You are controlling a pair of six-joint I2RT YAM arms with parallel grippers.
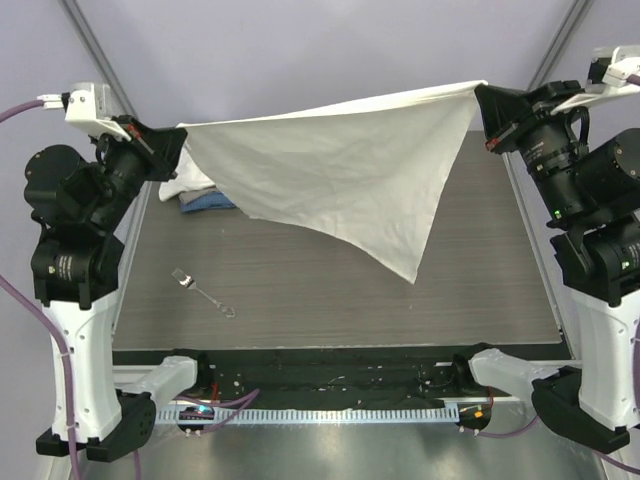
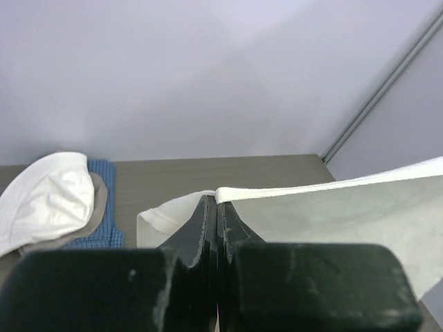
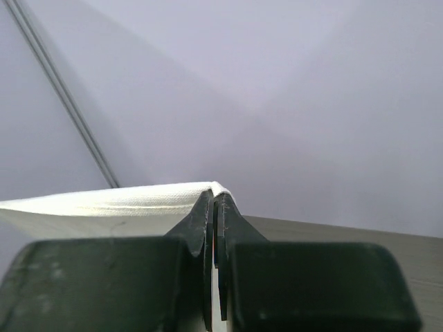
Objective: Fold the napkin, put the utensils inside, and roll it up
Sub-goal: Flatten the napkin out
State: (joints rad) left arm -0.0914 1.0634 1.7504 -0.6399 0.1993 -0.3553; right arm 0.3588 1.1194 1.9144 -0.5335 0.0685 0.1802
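Observation:
The cream napkin [image 1: 340, 170] hangs in the air, stretched between both grippers, its lower corner drooping toward the table at centre right. My left gripper [image 1: 178, 135] is shut on its left top corner; in the left wrist view the gripper [image 2: 217, 200] pinches the hem of the napkin [image 2: 332, 214]. My right gripper [image 1: 482, 100] is shut on the right top corner; in the right wrist view the gripper [image 3: 214, 197] clamps the napkin [image 3: 104, 204]. The silver fork [image 1: 203, 293] lies on the table at front left, apart from the cloth.
A stack of white, tan and blue cloths [image 1: 195, 192] lies at the back left of the dark table [image 1: 330, 300], partly behind the napkin; the stack also shows in the left wrist view [image 2: 55, 204]. The table's front edge has a black rail [image 1: 330, 365].

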